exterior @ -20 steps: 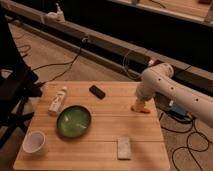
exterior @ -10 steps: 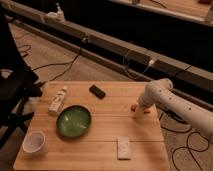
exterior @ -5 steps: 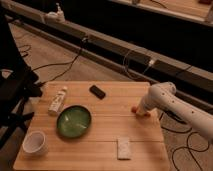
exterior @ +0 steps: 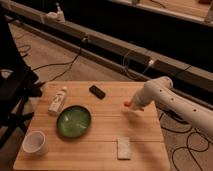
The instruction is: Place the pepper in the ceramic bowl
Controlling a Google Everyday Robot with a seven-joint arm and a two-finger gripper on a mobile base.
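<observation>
Gripping: the gripper (exterior: 131,105) is closed on the pepper; tip in view below the white arm (exterior: 165,97).
Pepper: the pepper (exterior: 127,104) shows as an orange spot right at the gripper tip, on its 9 o'clock side; held off the wood.
Just changed: arm lower than two seconds ago, and the tip shifted toward 9 o'clock; the orange spot now further toward 9 o'clock too, keeping with the tip.
Meaning for the task: pickup just made; nothing in the ceramic bowl (exterior: 73,121) yet, so the carry is not yet done.
Bowl: at 8 to 9 o'clock from the gripper, well apart, mouth up.
Open room: bare planks of the table (exterior: 110,125) between gripper and bowl, a straight lane.
Beside the lane: black block (exterior: 97,91) at 10 o'clock of the gripper; pale flat pad (exterior: 123,147) at 6 o'clock.
Beyond the bowl: white bottle (exterior: 57,100) at its 11 o'clock, white cup (exterior: 34,142) at its 8 o'clock.
Edges: table's right edge near at 3 o'clock of the gripper; a dropped pepper could roll off there.
</observation>
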